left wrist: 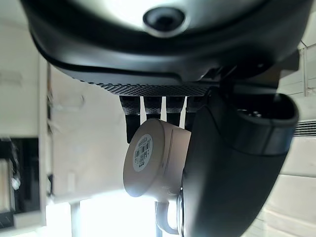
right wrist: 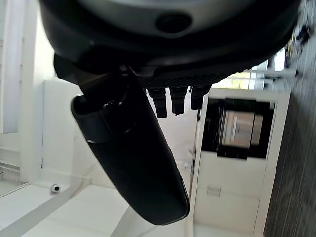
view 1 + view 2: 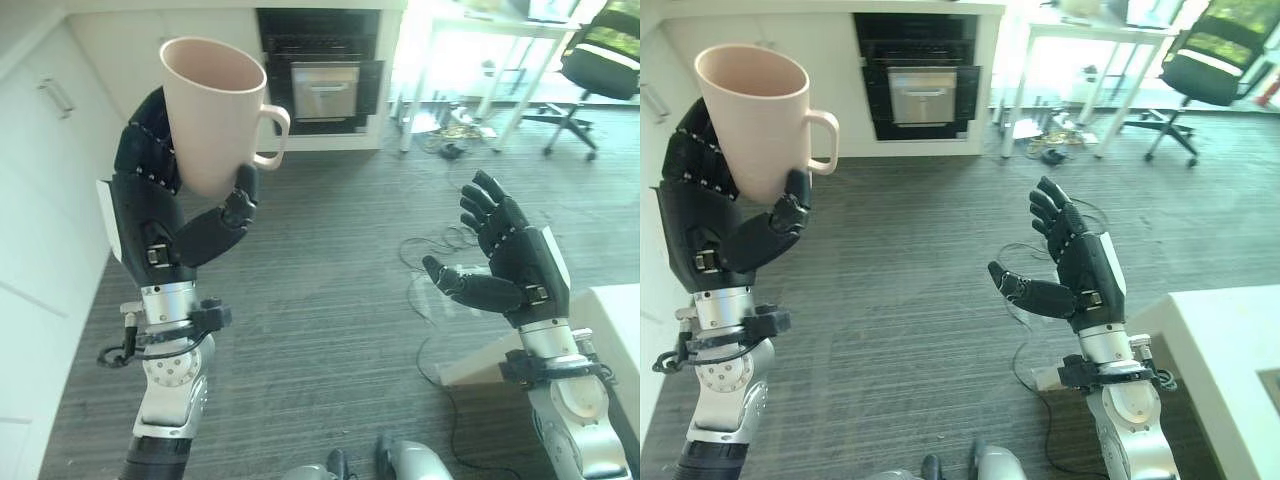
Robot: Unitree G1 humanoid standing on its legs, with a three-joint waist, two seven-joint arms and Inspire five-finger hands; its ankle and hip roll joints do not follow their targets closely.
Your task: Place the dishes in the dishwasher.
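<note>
A pale pink mug (image 3: 213, 108) with a handle is held upright and high at the left, its mouth up and its handle toward the middle of the room. My left hand (image 3: 160, 215) is shut on the mug, fingers behind it and thumb across its lower front; the left wrist view shows the mug's base (image 1: 148, 158) with a barcode sticker. My right hand (image 3: 505, 262) is raised at the right, open, palm facing left, holding nothing. A black built-in appliance (image 3: 320, 70) with its dark door sits in the white cabinetry straight ahead.
White cabinet fronts (image 3: 45, 180) run along the left. Grey striped carpet (image 3: 330, 290) lies between me and the appliance. A white table (image 3: 490, 60) and a black office chair (image 3: 600, 60) stand at the back right. A white counter corner (image 3: 1230, 350) is at my lower right.
</note>
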